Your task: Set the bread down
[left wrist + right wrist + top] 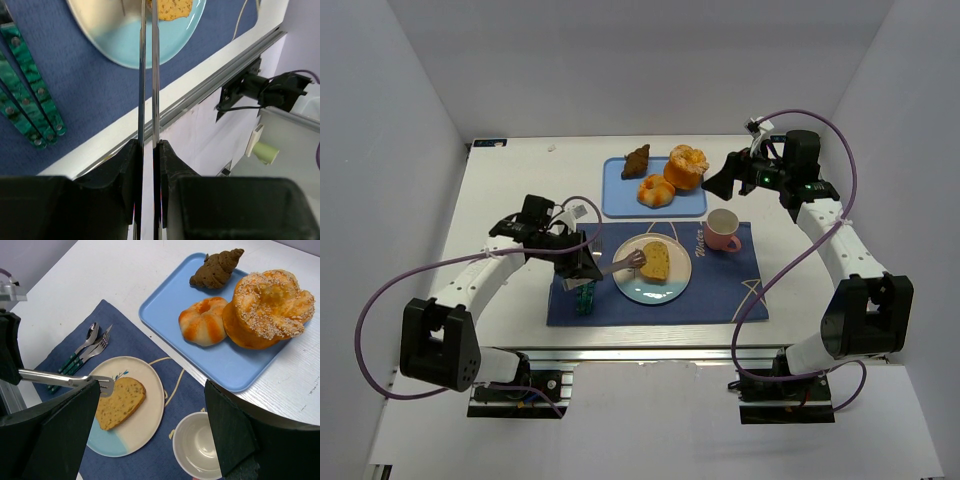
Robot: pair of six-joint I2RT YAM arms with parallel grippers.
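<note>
The blue placemat [725, 295] carried the plate [672, 290], and the bread [656, 262] lay near the plate's middle. Metal tongs [60, 377], clamped in the left gripper [148, 165], touched the slice's 9 o'clock edge. If they pinched crumb, pulling away might drag it off. At 1 o'clock, the right gripper [725, 178] hung with jaws spread, holding nothing.
</note>
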